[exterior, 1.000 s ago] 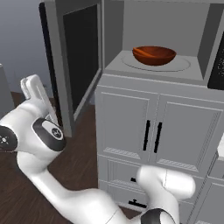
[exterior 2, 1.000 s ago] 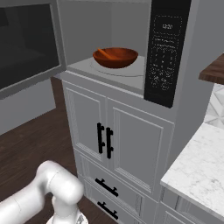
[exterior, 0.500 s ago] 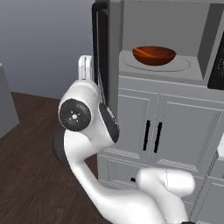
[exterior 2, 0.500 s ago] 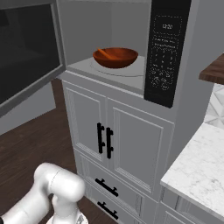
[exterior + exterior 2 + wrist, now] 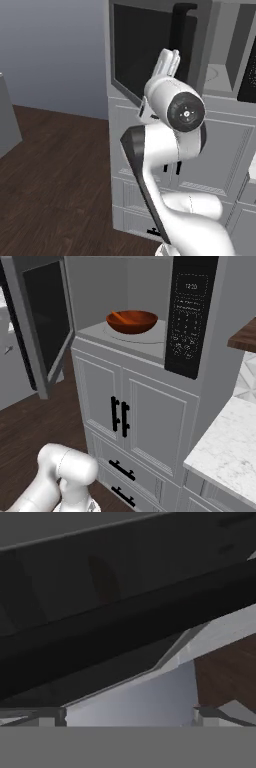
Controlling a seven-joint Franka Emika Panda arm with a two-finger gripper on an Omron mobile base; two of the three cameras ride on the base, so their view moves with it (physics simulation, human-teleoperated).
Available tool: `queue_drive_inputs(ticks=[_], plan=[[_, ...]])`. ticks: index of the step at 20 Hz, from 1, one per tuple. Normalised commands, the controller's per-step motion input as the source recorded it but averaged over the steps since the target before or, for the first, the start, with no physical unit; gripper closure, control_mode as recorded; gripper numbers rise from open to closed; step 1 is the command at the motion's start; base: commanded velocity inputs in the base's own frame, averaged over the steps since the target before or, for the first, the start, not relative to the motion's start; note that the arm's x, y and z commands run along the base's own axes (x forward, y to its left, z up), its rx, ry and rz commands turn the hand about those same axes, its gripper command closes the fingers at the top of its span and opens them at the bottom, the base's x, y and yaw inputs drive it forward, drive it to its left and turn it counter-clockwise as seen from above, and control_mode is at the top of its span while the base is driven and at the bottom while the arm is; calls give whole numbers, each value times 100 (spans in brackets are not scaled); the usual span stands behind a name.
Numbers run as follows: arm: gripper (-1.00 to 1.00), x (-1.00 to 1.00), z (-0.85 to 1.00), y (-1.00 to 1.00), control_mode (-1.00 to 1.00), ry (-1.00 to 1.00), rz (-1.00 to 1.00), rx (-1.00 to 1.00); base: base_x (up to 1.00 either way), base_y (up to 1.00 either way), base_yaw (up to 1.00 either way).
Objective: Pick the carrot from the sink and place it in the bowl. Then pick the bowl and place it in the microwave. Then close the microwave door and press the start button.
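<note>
Bowl was in, door not shut yet.
The carrot (image 5: 118,316) lay in the bowl (image 5: 132,321) inside the microwave (image 5: 150,311); the microwave door (image 5: 44,321) hung half open, start unpressed, gripper (image 5: 128,716) jaws wide, empty.

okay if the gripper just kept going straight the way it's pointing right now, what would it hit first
Most likely the microwave door. The hand view looks straight onto its dark window close ahead, with the open gripper aimed at it. How near it is, the pictures leave unclear.

Bowl (image 5: 132,321) with carrot (image 5: 118,316) on the microwave (image 5: 150,336) floor.
</note>
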Motion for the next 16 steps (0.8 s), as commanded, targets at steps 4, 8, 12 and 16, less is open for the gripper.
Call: queue_drive_inputs(ticks=[4, 8, 12, 16], plan=[[-100, 0, 12, -100, -100, 0, 0, 31, 0, 0, 0], [-100, 12, 8, -96, -100, 0, -2, 27, 0, 0, 0], [-100, 19, 8, -83, -100, 0, -7, 21, 0, 0, 0], [-100, 21, 23, -49, -100, 0, -10, 13, 0, 0, 0]])
